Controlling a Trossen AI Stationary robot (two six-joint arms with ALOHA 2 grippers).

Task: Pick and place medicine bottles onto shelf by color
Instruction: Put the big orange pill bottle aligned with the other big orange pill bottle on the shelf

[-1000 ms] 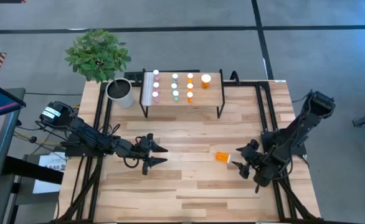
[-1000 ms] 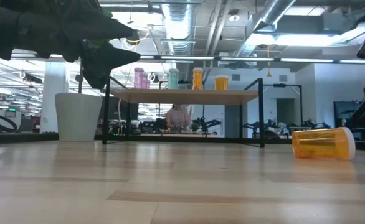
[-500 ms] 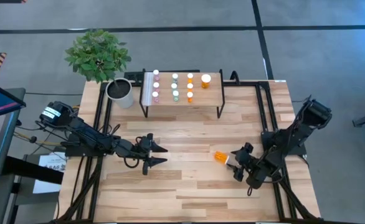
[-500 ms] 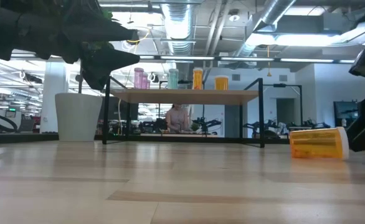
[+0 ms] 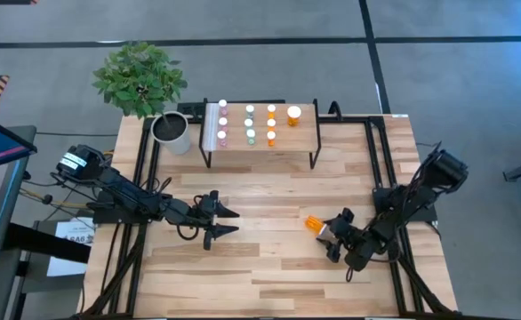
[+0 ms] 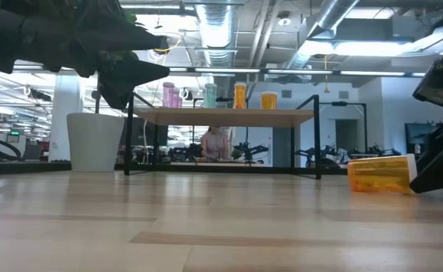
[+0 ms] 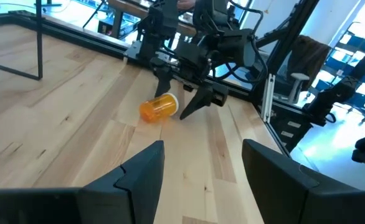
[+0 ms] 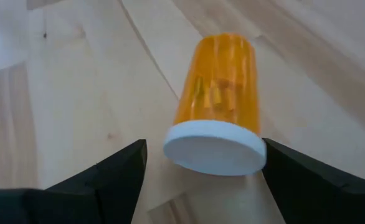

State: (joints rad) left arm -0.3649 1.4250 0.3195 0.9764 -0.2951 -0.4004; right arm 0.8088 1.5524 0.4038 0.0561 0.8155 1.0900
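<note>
I see a pale plank worktop on a black frame, standing on a grey floor; level across it, the room behind shows ceiling ducts, strip lights and a person sitting far off beyond the shelf.

From the left: my left gripper hangs over the left-centre of the worktop, fingers apart, holding nothing. Behind it sits one leafy plant in one grey-white pot. Next comes one shelf on thin black legs at the back centre. On it I count ten bottles standing: three pink ones in the left column, three teal ones, three small orange ones, and one larger orange one at the back right.

One more big orange bottle lies on its side on the worktop, right of centre, white cap toward my right gripper. That gripper is spread wide, its fingers either side of the cap, not closed on it.
</note>
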